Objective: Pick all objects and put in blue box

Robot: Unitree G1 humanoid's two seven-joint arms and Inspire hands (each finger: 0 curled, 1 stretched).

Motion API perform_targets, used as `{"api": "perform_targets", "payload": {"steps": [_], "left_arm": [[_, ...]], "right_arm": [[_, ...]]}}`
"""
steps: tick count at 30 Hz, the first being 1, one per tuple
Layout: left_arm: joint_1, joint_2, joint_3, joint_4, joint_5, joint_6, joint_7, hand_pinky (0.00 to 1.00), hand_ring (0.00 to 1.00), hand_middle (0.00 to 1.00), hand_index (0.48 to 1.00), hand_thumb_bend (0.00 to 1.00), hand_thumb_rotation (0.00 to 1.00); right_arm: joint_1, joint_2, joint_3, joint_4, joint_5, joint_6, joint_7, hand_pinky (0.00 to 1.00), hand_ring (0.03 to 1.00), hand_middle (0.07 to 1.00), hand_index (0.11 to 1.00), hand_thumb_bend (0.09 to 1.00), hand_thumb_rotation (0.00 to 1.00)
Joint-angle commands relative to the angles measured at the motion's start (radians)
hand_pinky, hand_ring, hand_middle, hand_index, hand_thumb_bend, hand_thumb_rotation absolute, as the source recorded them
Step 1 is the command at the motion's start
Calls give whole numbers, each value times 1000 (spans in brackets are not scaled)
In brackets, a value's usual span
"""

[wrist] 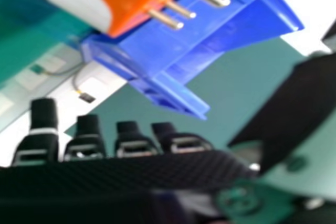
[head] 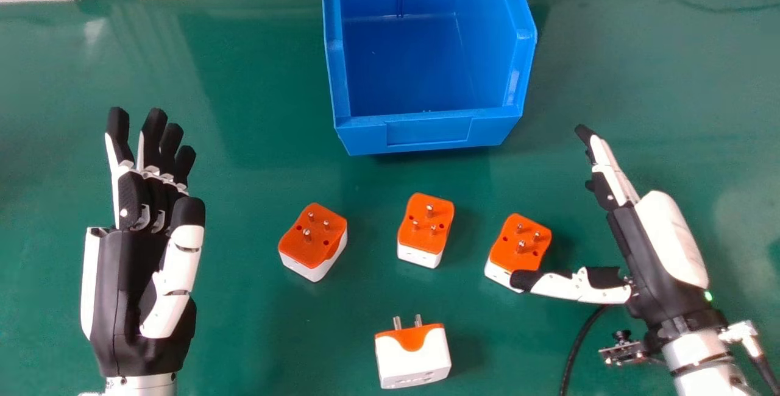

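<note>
Right robot hand (head: 640,250) by adapter (head: 510,254), four in head view

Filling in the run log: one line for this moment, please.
Right hand: open, thumb near rightmost plug adapter | other three adapters: on table, outside blue box | left hand: open | held: nothing

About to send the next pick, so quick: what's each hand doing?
Left hand: open, holding nothing.
Right hand: open, holding nothing, thumb near the rightmost adapter.

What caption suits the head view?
Four plugs on a green table before the blue box, between the open left robot hand and open right robot hand.
</note>
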Motion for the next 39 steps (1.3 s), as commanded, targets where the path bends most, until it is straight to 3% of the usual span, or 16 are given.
{"api": "perform_targets", "payload": {"steps": [1, 11, 15, 20, 24, 39], "left_arm": [[-3, 7, 2, -12, -10, -9, -10, 1000, 1000, 1000, 992, 332, 508], [-7, 3, 5, -6, -13, -10, -13, 1000, 1000, 1000, 992, 330, 506], [-10, 3, 7, 1, -7, -18, -9, 1000, 1000, 1000, 992, 322, 505], [-15, 4, 9, 10, -6, -21, -11, 1000, 1000, 1000, 992, 317, 501], [-9, 0, 4, -2, -6, -16, -11, 1000, 1000, 1000, 992, 317, 498], [-2, 2, 4, -4, -8, -19, -13, 1000, 1000, 1000, 991, 311, 494]], "right_arm": [[-21, -22, 12, -2, 30, -5, 8, 851, 973, 999, 999, 992, 580], [-35, -37, 64, 13, 28, 23, 19, 967, 997, 1000, 1000, 1000, 560], [-28, -44, 93, 2, 8, 51, -13, 981, 999, 1000, 1000, 1000, 562], [-23, -45, 127, -8, -17, 102, -41, 968, 1000, 1000, 1000, 1000, 564], [-19, -37, 165, 0, -43, 162, -78, 928, 1000, 1000, 1000, 1000, 556], [-25, -4, 201, 56, 14, 185, -41, 842, 1000, 1000, 1000, 1000, 539]]}}
